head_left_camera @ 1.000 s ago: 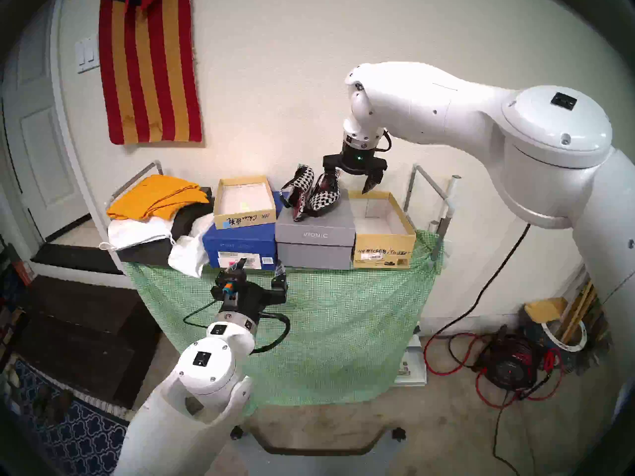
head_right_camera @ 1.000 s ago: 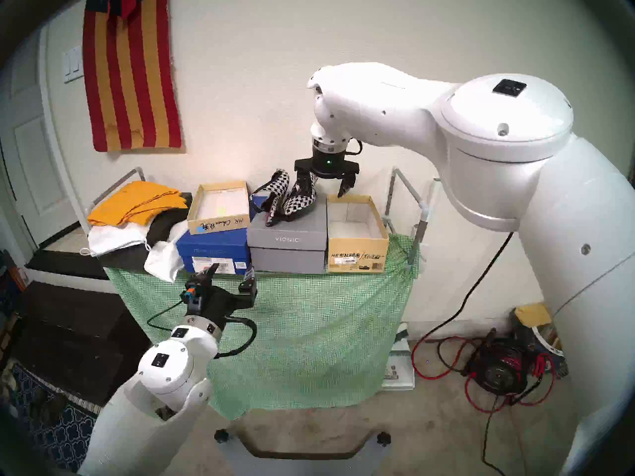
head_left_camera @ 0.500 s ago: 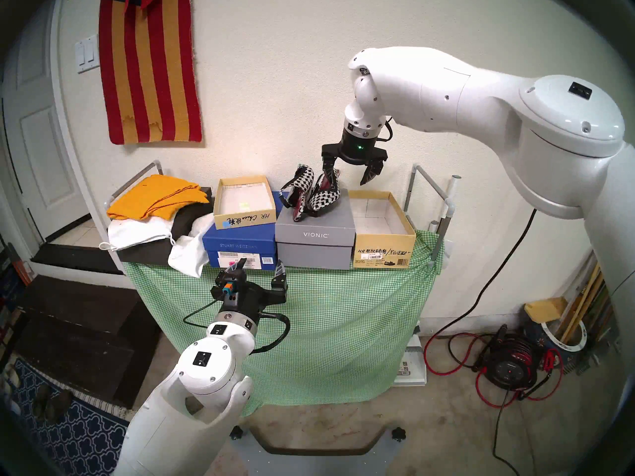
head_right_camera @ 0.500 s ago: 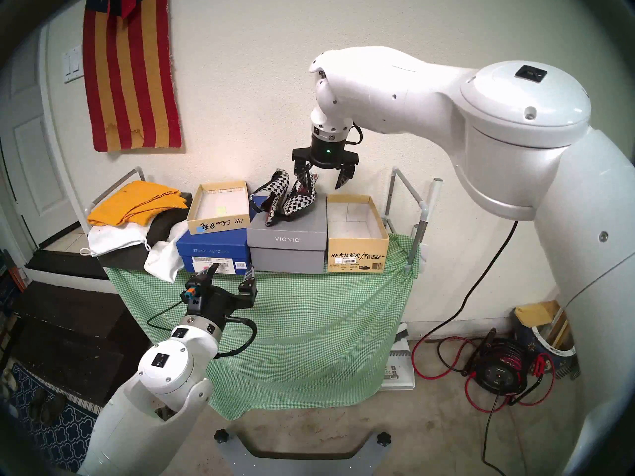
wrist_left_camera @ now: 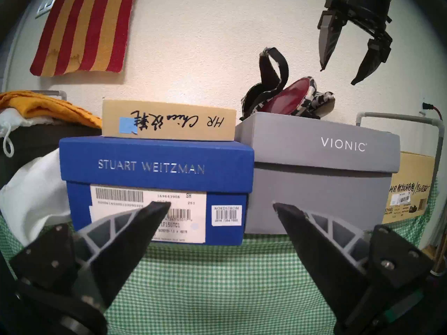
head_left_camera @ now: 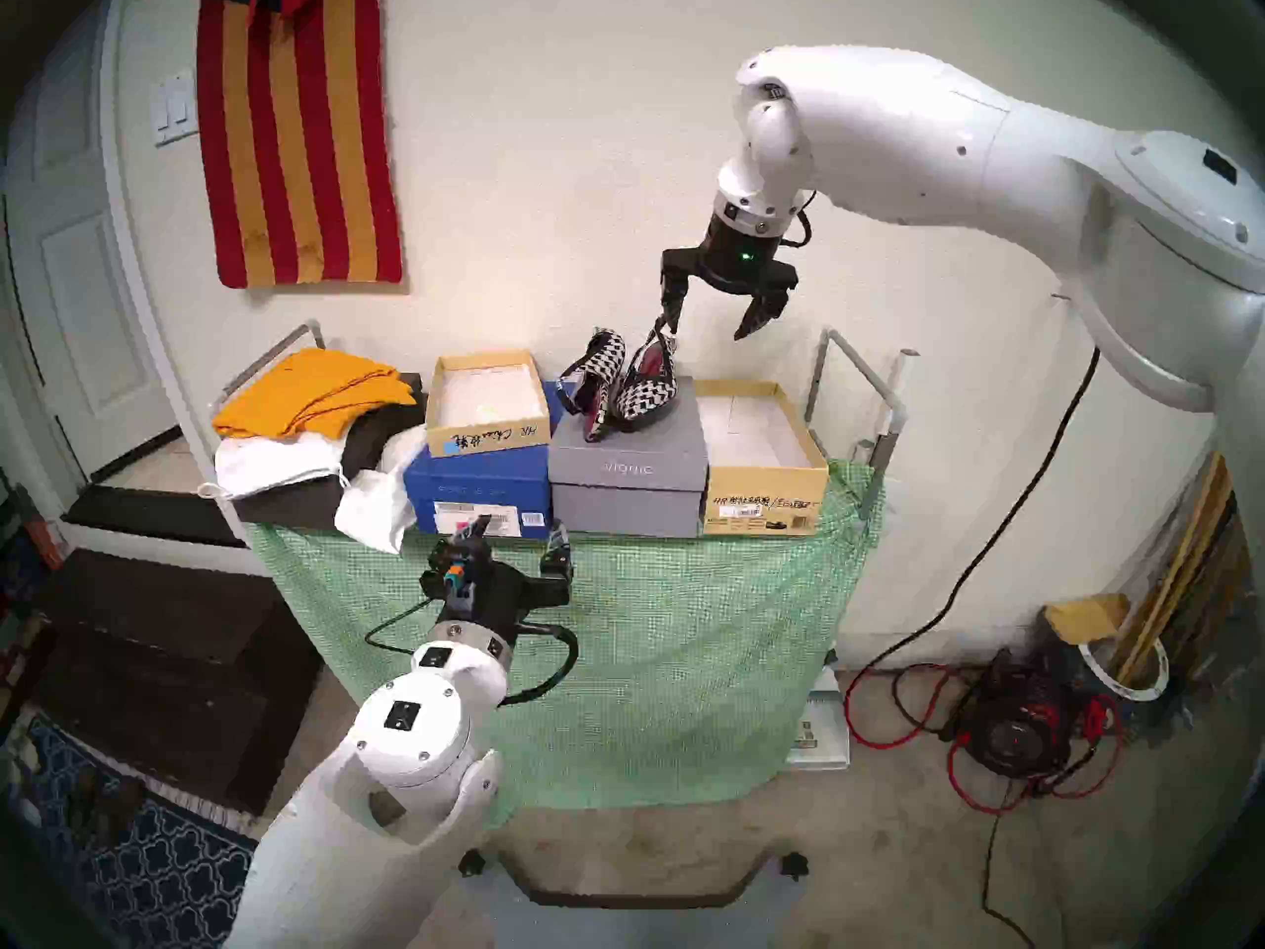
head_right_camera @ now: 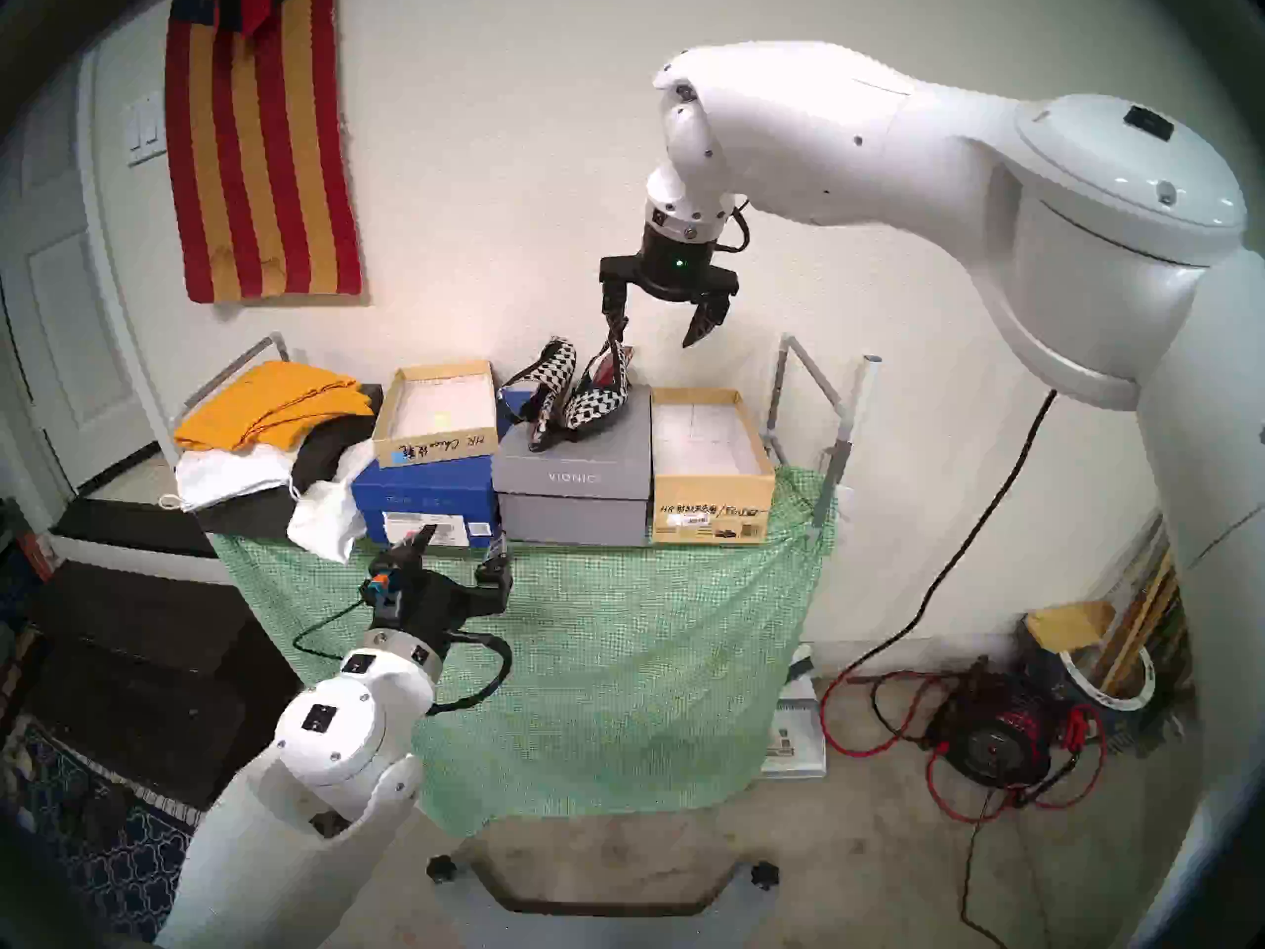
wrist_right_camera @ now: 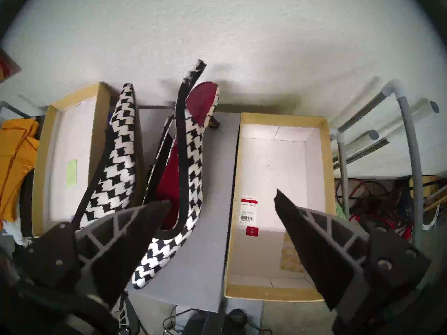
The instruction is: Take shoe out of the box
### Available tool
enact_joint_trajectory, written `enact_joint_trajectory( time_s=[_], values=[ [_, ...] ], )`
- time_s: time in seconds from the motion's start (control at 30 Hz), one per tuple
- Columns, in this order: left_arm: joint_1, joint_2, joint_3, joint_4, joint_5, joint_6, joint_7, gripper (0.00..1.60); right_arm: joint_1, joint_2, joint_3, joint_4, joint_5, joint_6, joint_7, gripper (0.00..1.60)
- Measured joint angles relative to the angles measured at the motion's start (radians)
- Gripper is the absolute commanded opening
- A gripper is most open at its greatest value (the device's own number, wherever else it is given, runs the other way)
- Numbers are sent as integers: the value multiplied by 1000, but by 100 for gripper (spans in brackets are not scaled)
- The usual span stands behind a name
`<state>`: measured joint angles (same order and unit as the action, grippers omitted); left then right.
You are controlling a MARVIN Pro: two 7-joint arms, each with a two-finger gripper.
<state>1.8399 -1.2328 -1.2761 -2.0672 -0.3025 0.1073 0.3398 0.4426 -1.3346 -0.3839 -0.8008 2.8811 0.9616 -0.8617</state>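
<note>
Right hand (head_left_camera: pixel 708 330) risen, green checked tablecloth (head_left_camera: pixel 616 653), striped wall hanging (head_left_camera: pixel 298 126)

Two shoes (head_left_camera: pixel 626 386) lie on the VIONIC box (head_left_camera: pixel 626 448), left of the box (head_left_camera: pixel 763 475).

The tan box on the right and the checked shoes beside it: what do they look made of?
The box: cardboard, by its tan matte walls and folded rim; white lining, probably paper. The shoes: apparently woven fabric in black-and-white houndstooth, black edging, smooth red insole that may be leather or synthetic.
</note>
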Motion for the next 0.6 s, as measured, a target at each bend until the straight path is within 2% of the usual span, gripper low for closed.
enact_joint_trajectory(
  time_s=[0.4, 0.6],
  values=[
    [0, 0, 0, 0, 0, 0, 0, 160, 16, 107, -57, -51, 0, 0, 7, 160],
    [0, 0, 0, 0, 0, 0, 0, 160, 22, 133, -83, -66, 0, 0, 27, 160]
  ],
)
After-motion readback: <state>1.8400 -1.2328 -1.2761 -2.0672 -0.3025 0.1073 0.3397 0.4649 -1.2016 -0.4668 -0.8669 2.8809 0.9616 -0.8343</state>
